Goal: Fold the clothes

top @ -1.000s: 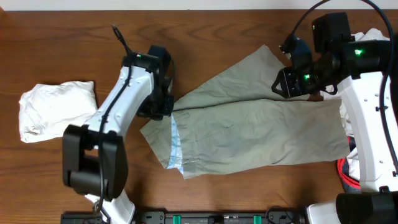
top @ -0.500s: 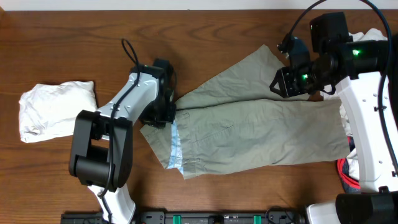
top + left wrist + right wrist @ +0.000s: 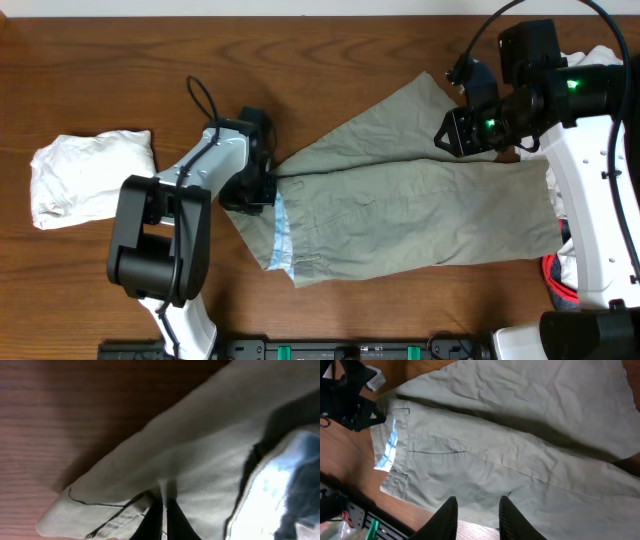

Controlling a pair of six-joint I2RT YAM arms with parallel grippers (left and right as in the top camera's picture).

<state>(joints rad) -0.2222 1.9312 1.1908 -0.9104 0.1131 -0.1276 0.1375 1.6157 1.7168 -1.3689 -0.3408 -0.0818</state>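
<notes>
— Left pincer [image 3: 161, 515]?
— Pinched shut on the trousers' [image 3: 420, 210] waistband. Only its wrist view shows that; overhead, the arm covers it.
— Right pincer [image 3: 479, 517]?
— Parted, empty, trousers spread on the surface [image 3: 100, 80] beneath it. A white garment [image 3: 90, 175] lies well left of the left pincer.

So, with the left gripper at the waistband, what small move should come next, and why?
Probably lower the right gripper onto the leg hem. Its jaws stand open above the trousers and hold nothing, while the left gripper is shut on the waistband edge, so one end lacks a grip for folding.
</notes>
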